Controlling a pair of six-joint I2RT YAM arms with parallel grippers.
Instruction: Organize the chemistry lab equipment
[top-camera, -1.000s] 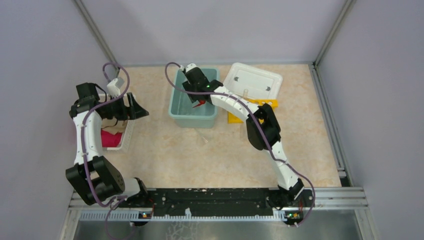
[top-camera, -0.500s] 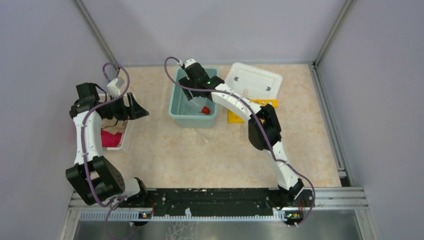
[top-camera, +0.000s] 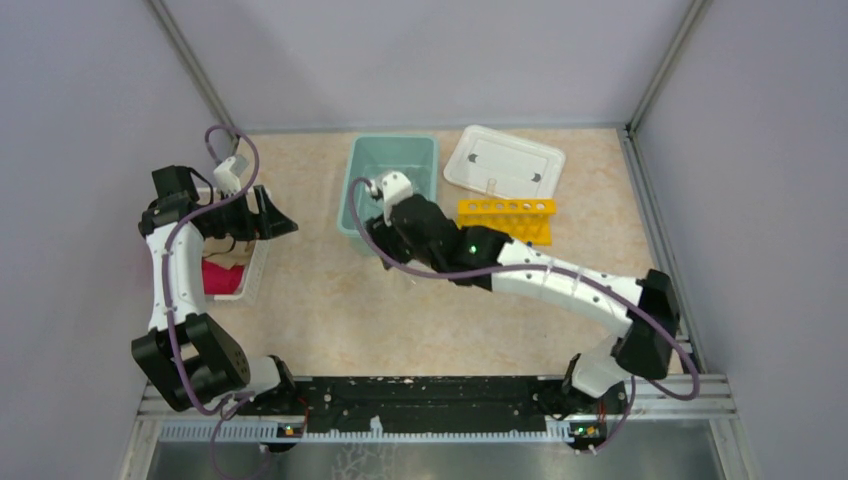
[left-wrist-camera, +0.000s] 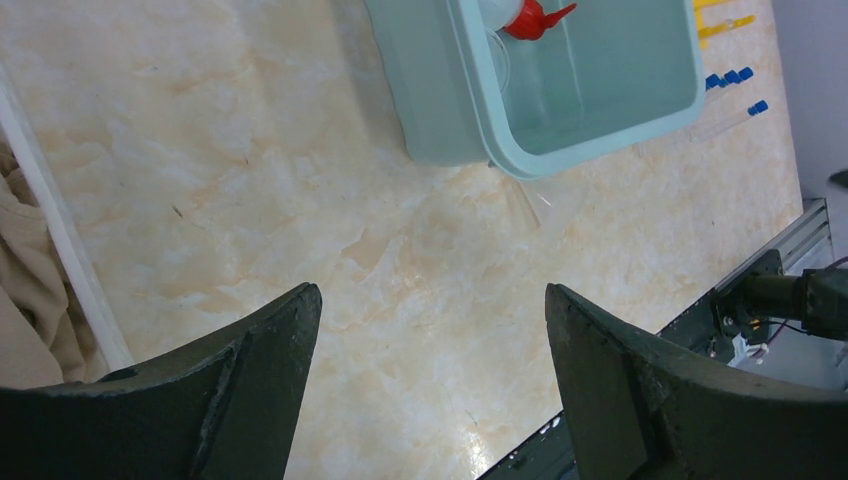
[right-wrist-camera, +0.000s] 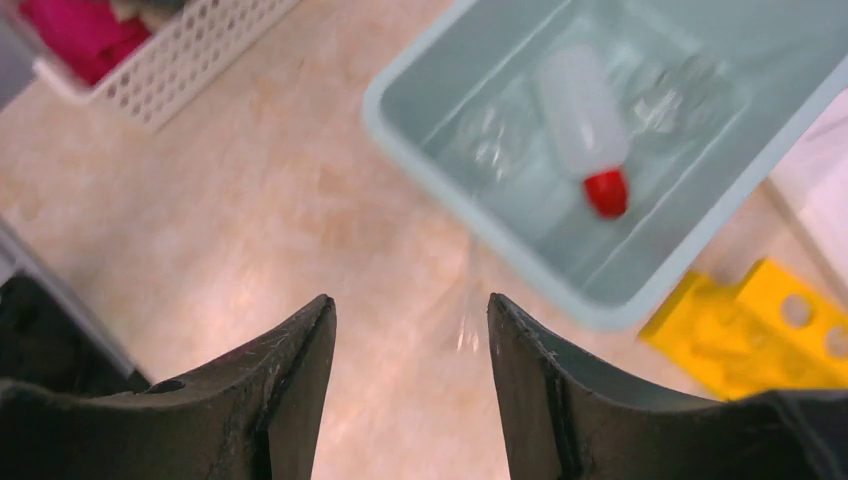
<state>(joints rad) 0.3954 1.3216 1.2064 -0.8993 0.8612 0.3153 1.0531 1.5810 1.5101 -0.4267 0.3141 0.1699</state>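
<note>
The translucent squeeze bottle (right-wrist-camera: 580, 115) with a red spout (right-wrist-camera: 605, 192) lies in the teal bin (right-wrist-camera: 420, 135) among clear glassware (right-wrist-camera: 490, 145). In the top view my right arm hides it. My right gripper (right-wrist-camera: 410, 310) is open and empty, above the table just in front of the bin (top-camera: 352, 185). A clear funnel (right-wrist-camera: 465, 300) lies on the table between its fingertips and shows in the left wrist view (left-wrist-camera: 535, 205). The yellow rack (top-camera: 505, 215) stands right of the bin. Blue-capped tubes (left-wrist-camera: 735, 78) lie near it. My left gripper (top-camera: 282, 215) is open and empty beside the basket.
A white slatted basket (right-wrist-camera: 170, 60) with a pink cloth (right-wrist-camera: 80, 25) and a tan cloth (left-wrist-camera: 20, 260) stands at the left. A white lid (top-camera: 505, 160) lies at the back right. The black rail (top-camera: 420, 395) runs along the near edge.
My right gripper let go of the squeeze bottle inside the bin, then drew back toward the near side and now hangs open in front of the bin. The left arm has not moved.
</note>
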